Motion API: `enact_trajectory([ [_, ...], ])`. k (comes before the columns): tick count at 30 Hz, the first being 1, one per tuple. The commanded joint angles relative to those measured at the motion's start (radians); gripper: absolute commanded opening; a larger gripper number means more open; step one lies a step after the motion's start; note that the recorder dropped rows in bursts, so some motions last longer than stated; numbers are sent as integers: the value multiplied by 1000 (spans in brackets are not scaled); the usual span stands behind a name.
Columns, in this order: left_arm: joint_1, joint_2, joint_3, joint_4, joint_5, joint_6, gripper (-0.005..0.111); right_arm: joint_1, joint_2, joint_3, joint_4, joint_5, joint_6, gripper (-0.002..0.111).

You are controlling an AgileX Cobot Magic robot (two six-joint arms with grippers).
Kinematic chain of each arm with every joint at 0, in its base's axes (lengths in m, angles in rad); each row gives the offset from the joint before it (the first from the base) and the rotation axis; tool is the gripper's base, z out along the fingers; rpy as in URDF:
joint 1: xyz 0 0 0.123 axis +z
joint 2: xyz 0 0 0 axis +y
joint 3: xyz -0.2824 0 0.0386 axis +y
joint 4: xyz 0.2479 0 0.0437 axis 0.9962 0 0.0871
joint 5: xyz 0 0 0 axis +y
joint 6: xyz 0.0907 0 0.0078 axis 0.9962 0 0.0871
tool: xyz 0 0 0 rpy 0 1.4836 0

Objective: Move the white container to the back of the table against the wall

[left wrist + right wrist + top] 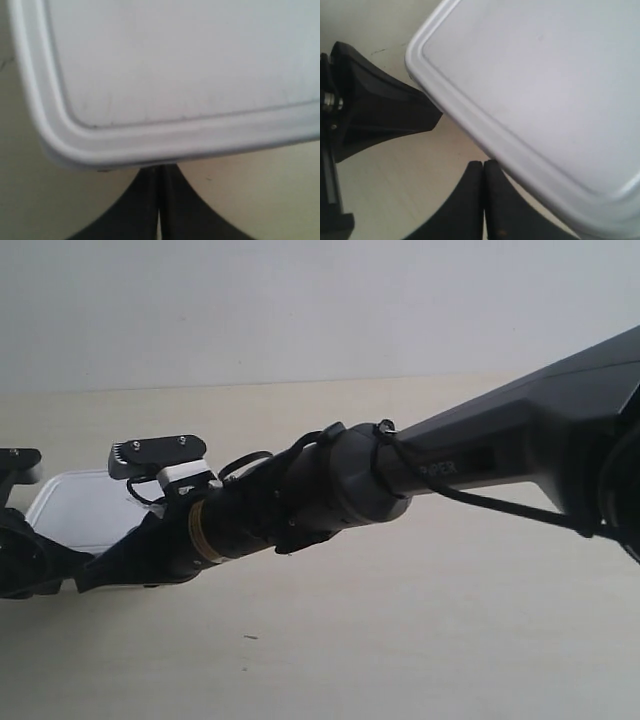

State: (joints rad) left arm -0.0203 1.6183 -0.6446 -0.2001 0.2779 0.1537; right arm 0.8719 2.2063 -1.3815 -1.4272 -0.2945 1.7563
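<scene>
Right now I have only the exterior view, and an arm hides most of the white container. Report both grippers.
Observer: The left gripper is shut, its tips meeting at the white container rim.
Operator: Now the right.
Observer: The right gripper is shut too, tips at the container's edge, gripping nothing.
Operator: Check the spacing between them.
Observer: In the right wrist view, the left gripper sits by the container's corner, close beside the right.

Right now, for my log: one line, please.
white container: short of wall; left gripper: shut at rim; right gripper: shut at rim
</scene>
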Motion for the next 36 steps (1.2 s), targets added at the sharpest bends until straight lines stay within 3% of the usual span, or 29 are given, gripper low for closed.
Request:
enact_trajectory([
  [1, 18, 5, -15, 3, -46, -7, 0, -8, 27, -55, -4, 19, 2, 0],
  [30, 21, 255, -256, 3, -100, -16, 0, -100, 248, -417, -306, -53, 367, 0],
  [36, 62, 289, -284, 3, -128, -23, 0, -106, 278, -468, -313, -51, 367, 0],
])
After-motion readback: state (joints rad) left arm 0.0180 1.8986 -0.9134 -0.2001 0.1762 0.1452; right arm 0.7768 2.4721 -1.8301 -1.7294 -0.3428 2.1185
